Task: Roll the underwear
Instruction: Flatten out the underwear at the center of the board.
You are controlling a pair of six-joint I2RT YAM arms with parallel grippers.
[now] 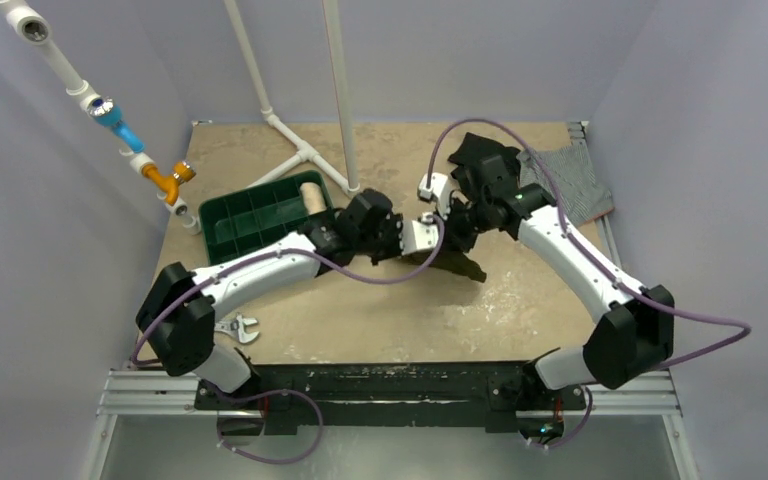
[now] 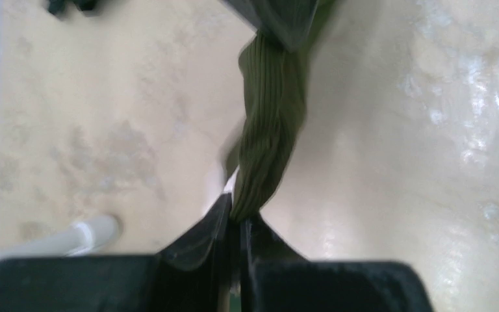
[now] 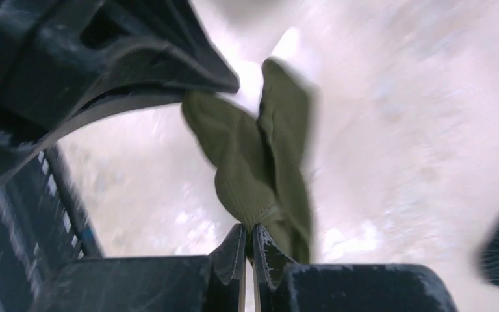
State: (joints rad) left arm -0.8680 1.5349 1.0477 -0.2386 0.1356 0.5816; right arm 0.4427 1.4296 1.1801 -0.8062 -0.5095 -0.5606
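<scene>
The underwear [image 1: 457, 264] is a dark olive cloth held off the tan table at mid-table between both arms. In the left wrist view it is a twisted olive strand [image 2: 271, 117] running up from my left gripper [image 2: 237, 220], which is shut on its end. My right gripper [image 3: 249, 229] is shut on another edge of the underwear [image 3: 250, 166]. From above, the left gripper [image 1: 415, 240] and right gripper [image 1: 453, 226] stand close together over the cloth. The waistband does not show.
A green tray [image 1: 228, 228] with a cream roll [image 1: 310, 195] stands left of the grippers. A black garment [image 1: 485, 158] and a grey striped garment [image 1: 572, 180] lie at the back right. White pipes [image 1: 305, 155] stand behind; a wrench [image 1: 240, 328] lies front left.
</scene>
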